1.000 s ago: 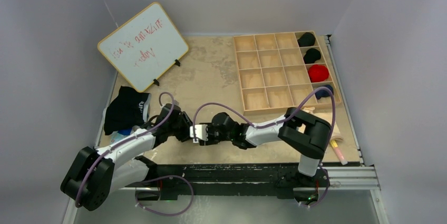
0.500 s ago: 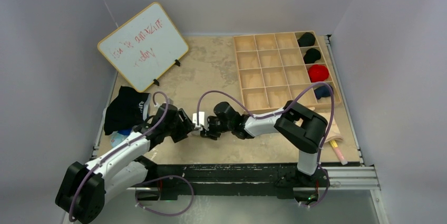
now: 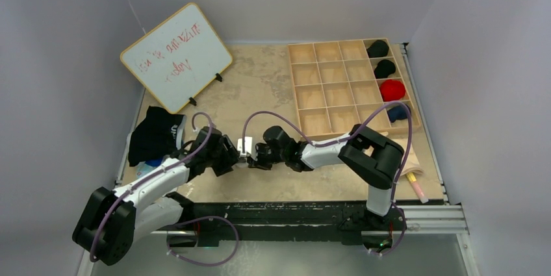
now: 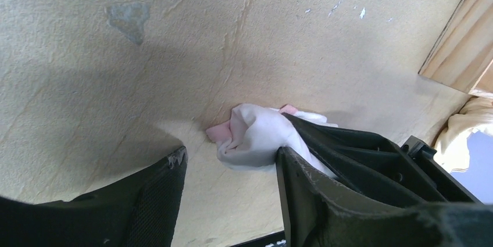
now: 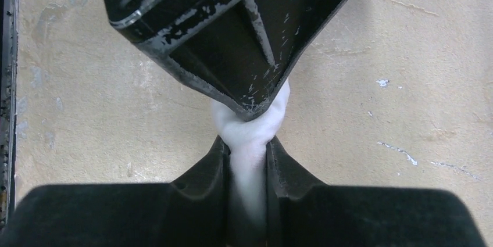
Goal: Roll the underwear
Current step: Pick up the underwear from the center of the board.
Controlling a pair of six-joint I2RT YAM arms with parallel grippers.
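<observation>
The underwear (image 4: 250, 139), a small white bundle with a pink edge showing, lies crumpled on the worktop (image 3: 260, 87), left of the tray (image 3: 294, 87) and just nearer the arms than its near-left corner, as two arms meet over it. The right tool (image 5: 247, 142) is clamped on one end of the cloth, its fingers pressed tight on a pinch of white fabric. The left tool (image 4: 229, 154) faces it with jaws apart, one finger either side of the bundle's free end and gripping nothing. The garment is bunched, not yet a tidy roll, so the rolling looks to be under way and far from done. To do it well, the right tool should probably hold its pinch as an anchor while the left closes low on the loose end, close to the worktop, and turns the cloth over itself evenly; a grab too high would likely catch one layer and pull the bundle open. The tools sit almost nose to nose, so contact between them is a risk. One garment is being worked. The tray has sixteen compartments, four of them filled, all in its right-hand column: two black rolls (image 3: 377, 49), one red (image 3: 392, 89), one dark blue (image 3: 397, 112). One whiteboard (image 3: 176, 56) stands left of the tray, and one dark heap (image 3: 154, 134) of clothing lies just in front of it, nearer the arms.
</observation>
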